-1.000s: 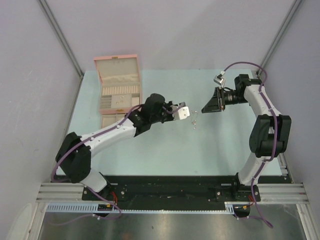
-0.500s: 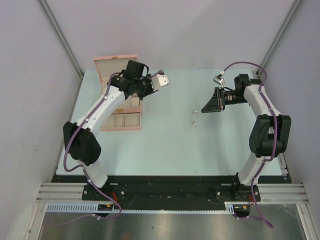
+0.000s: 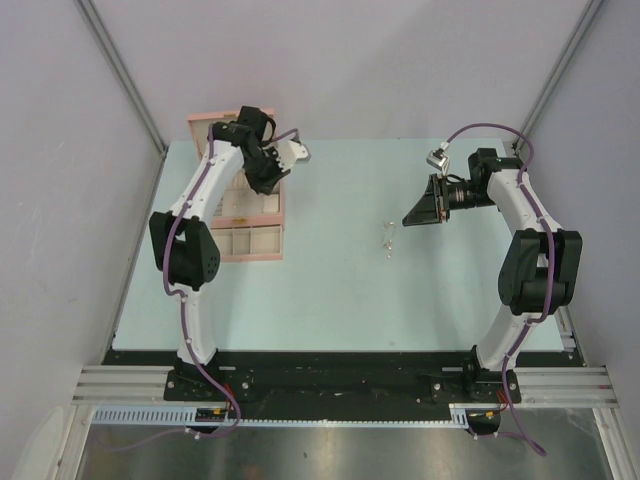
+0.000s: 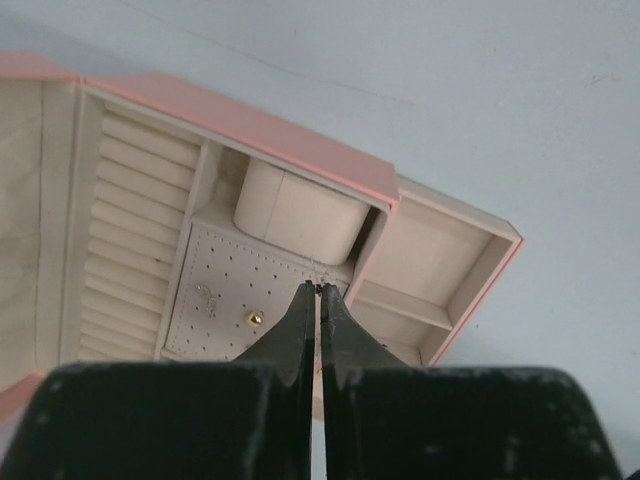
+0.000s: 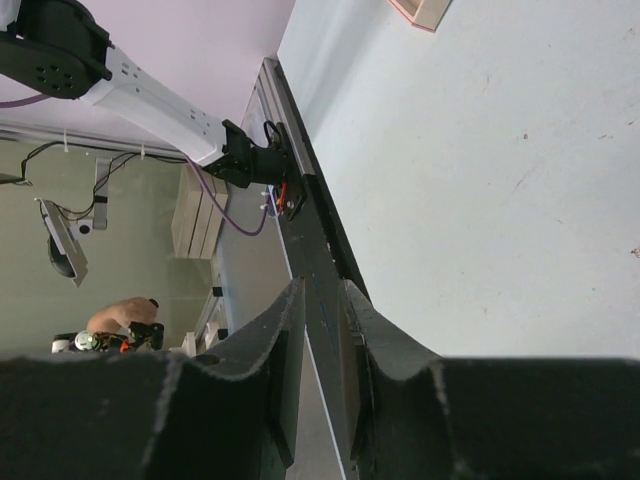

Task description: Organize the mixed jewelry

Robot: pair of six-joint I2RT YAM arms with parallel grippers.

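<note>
The mixed jewelry [image 3: 387,238], a few tiny silvery pieces, lies on the pale table mid-right. The open pink jewelry box [image 3: 246,246] stands at the back left. My left gripper [image 3: 265,182] hangs over the box. In the left wrist view its jaws [image 4: 318,289] are shut, with a thin silvery piece [image 4: 319,268] just showing at the tips, above the perforated earring panel [image 4: 225,275]. That panel holds a gold stud [image 4: 256,318] and a silvery piece [image 4: 207,297]. My right gripper [image 3: 408,219] hovers just right of the jewelry, slightly open and empty.
The box [image 4: 250,125] has ribbed ring rolls at the back, a cream cushion [image 4: 298,212] at the right and bare compartments [image 4: 430,255] at the front. Grey walls enclose the table on three sides. The right wrist view shows the table's near rail [image 5: 310,230] and a box corner [image 5: 425,10].
My left arm swung from the jewelry pile at the table's middle back and left to over the pink box, jaws shut. The right arm has not moved.
</note>
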